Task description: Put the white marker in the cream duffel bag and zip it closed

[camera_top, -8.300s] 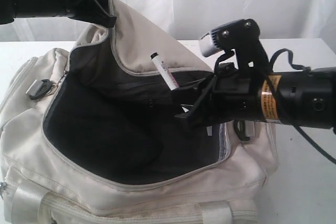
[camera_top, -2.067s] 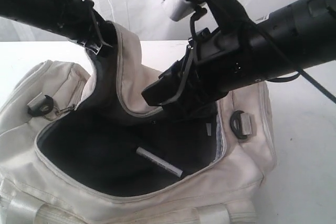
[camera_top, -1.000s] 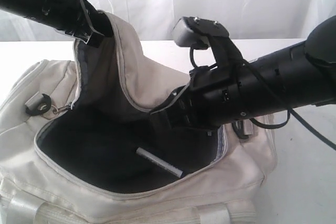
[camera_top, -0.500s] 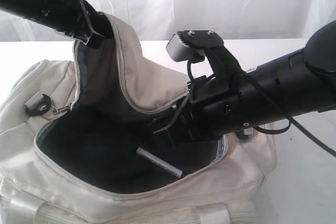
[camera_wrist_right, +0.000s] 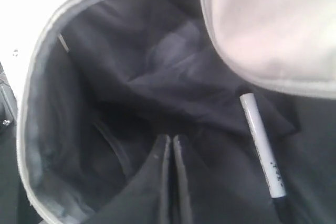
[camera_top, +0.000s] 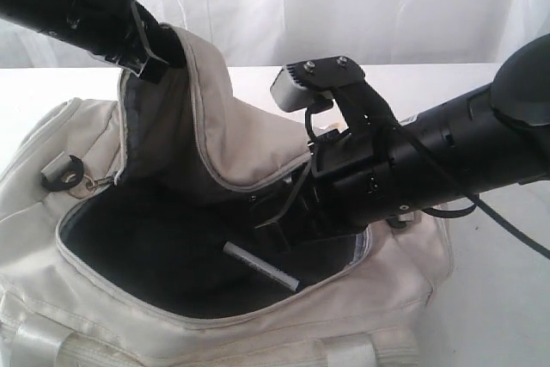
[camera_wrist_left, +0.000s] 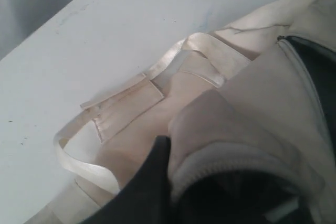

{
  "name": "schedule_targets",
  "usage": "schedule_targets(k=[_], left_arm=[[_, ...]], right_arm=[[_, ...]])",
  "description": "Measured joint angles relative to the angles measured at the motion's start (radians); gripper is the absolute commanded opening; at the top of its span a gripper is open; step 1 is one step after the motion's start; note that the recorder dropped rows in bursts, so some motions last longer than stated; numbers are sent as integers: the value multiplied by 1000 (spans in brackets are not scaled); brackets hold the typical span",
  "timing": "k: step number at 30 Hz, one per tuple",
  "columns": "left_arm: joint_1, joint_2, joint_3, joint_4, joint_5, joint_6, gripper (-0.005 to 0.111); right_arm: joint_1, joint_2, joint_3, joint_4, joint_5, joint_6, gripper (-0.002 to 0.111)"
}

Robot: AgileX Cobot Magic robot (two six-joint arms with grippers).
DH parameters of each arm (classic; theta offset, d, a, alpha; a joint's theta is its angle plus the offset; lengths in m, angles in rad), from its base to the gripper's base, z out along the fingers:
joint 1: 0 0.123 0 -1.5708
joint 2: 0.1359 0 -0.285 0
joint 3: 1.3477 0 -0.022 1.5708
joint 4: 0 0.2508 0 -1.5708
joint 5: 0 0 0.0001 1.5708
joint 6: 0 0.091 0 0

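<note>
Since a second ago the right gripper [camera_top: 279, 228] has dipped lower, its tip now just inside the mouth of the cream duffel bag [camera_top: 391, 290], while the white marker [camera_top: 260, 266] lies where it lay then.

At the far left, the left gripper [camera_top: 155, 59] is clamped on the zipper edge of the bag's top flap [camera_top: 223, 126] and holds it raised above the opening. The left wrist view shows the cream fabric pinched at a black finger [camera_wrist_left: 156, 182], with a pale webbing handle [camera_wrist_left: 123, 98] lying loose on the white table [camera_wrist_left: 79, 45] beyond. Below the raised flap, a black strap ring [camera_top: 64, 171] sits at the bag's left end.

In the middle, the marker rests on the dark lining, slanted, well inside the open mouth. The right wrist view shows it [camera_wrist_right: 261, 150] just beside the flap's edge and apart from the gripper.

To the right, the right gripper's [camera_wrist_right: 169, 153] fingers are pressed together with nothing between them, hanging above the lining near the marker.
</note>
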Motion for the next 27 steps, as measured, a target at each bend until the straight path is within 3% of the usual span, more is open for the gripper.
schedule_targets(k=[2,5,10,16,27], left_arm=[[0,0,0,0,44,0,16],[0,-10,0,0,145,-2,16],[0,-76,0,2,202,-4,16],[0,-113,0,2,272,-4,16],[0,-118,-2,-5,340,-4,16]], right_arm=[[0,-17,0,2,0,-12,0],[0,-59,-6,2,-64,-26,0],[0,-63,-18,4,-144,-90,1],[0,-49,-97,0,-237,-137,33],[0,104,-297,-6,-152,-183,46]])
